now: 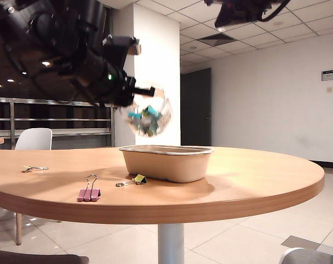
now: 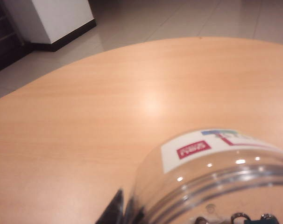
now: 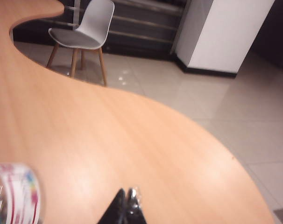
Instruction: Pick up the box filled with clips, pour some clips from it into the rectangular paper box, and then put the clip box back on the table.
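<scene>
Left gripper (image 1: 147,91) pinches the clear round jar (image 1: 149,116) above the pulp tray (image 1: 166,163); right gripper (image 3: 126,205) pressed together.

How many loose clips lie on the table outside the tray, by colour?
Pink clip: 1
Yellow clips: 2
Total: 3, all on the table, apart from the paper tray.
</scene>
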Controlling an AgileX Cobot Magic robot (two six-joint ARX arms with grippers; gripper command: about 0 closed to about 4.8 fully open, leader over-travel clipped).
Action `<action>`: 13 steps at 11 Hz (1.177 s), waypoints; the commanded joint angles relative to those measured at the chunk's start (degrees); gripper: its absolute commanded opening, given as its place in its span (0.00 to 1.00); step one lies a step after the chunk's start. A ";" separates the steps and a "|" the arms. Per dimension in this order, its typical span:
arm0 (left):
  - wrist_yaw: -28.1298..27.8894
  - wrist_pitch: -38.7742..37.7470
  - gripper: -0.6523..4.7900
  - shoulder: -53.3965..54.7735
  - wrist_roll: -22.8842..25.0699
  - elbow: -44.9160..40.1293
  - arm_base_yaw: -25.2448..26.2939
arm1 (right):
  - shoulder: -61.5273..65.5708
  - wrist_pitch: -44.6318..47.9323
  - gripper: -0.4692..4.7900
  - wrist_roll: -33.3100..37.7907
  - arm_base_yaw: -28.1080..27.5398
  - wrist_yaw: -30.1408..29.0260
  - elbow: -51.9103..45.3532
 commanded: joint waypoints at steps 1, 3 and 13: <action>-0.24 -5.57 0.11 -0.59 -3.21 4.35 1.84 | -0.28 -2.19 0.08 0.33 0.04 -1.99 0.20; -0.39 -23.67 0.11 -3.72 -8.46 10.86 6.64 | -0.26 -6.01 0.08 1.68 -2.03 -18.84 0.13; 6.25 -47.28 0.11 -9.29 -18.95 11.50 17.59 | 3.08 -16.65 0.43 1.09 1.88 -29.14 -0.02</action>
